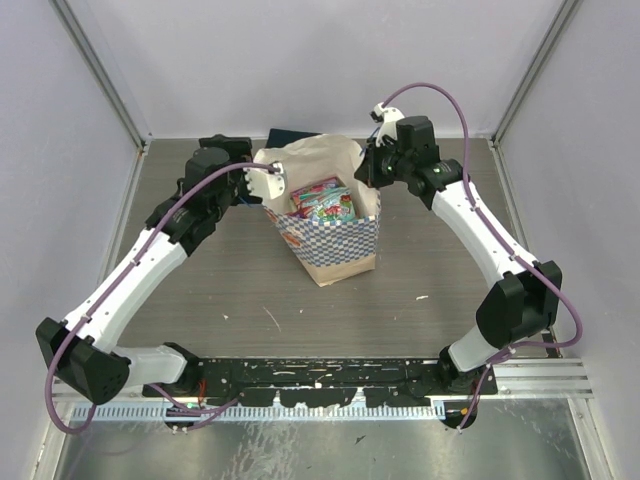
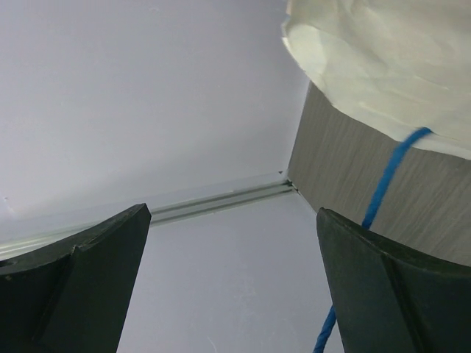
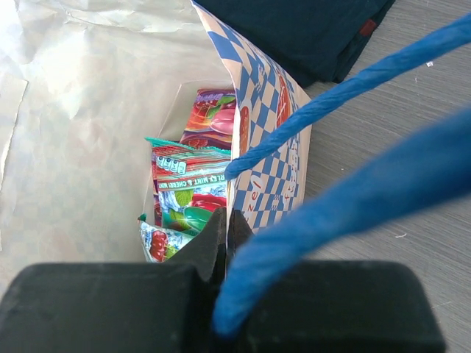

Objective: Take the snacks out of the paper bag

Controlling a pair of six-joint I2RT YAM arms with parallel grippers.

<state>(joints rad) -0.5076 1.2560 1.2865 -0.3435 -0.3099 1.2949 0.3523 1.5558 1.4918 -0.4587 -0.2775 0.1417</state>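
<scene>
Plainly, the snacks (image 1: 325, 202) were seen inside the paper bag (image 1: 335, 250), stood at mid-table. The right gripper (image 3: 224, 224) was clamped, apparently on the bag's checkered wall, the pinch itself being half hidden; the left gripper (image 2: 234, 213) was spread wide beside the rim, grasping nothing. Were that wall pulled, the bag could be tipped or torn, and the blue cord handle (image 2: 386, 173) snagged

A table top (image 1: 250, 290) of grey-brown wood grain was enclosed on three sides by plain pale panels: a back wall (image 1: 320, 60), a left wall (image 1: 50, 200) and a right wall (image 1: 600, 150). The back corners were framed by metal posts (image 1: 100, 70). A few white flecks (image 1: 271, 318) were scattered on the wood. A ribbed metal rail (image 1: 545, 375) was fixed along the near edge. The space was evenly lit.
</scene>
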